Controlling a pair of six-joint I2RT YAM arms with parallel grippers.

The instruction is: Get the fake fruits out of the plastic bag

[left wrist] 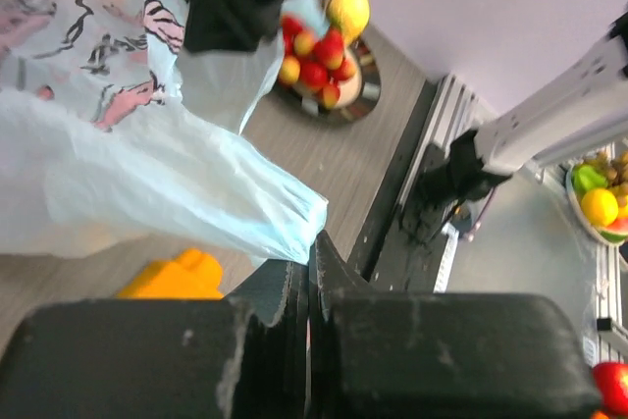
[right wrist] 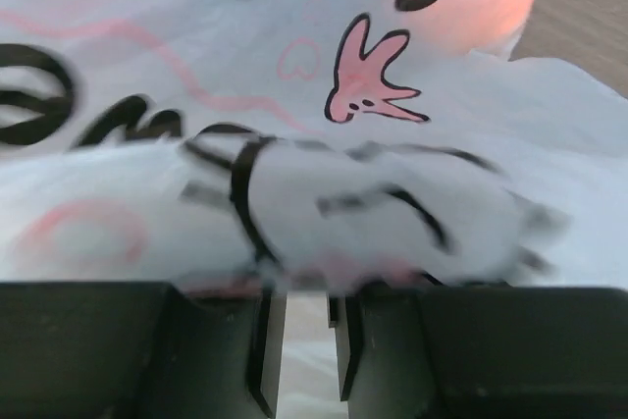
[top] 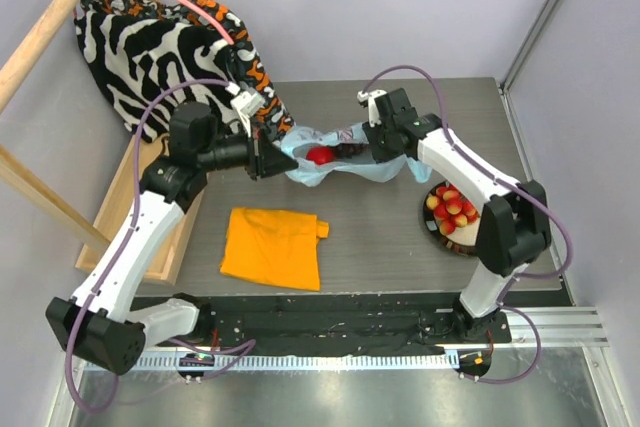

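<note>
We see the plastic bag stretched between our two claws above the table, behind the orange cloth. Our left gripper has its jaws pressed together on the bag's left end. Our right gripper stands narrow, with printed film unpinched at its tips on the bag's right end. One red fruit shows through the film, inside the bag; other fake fruits lie on the plate at the right
</note>
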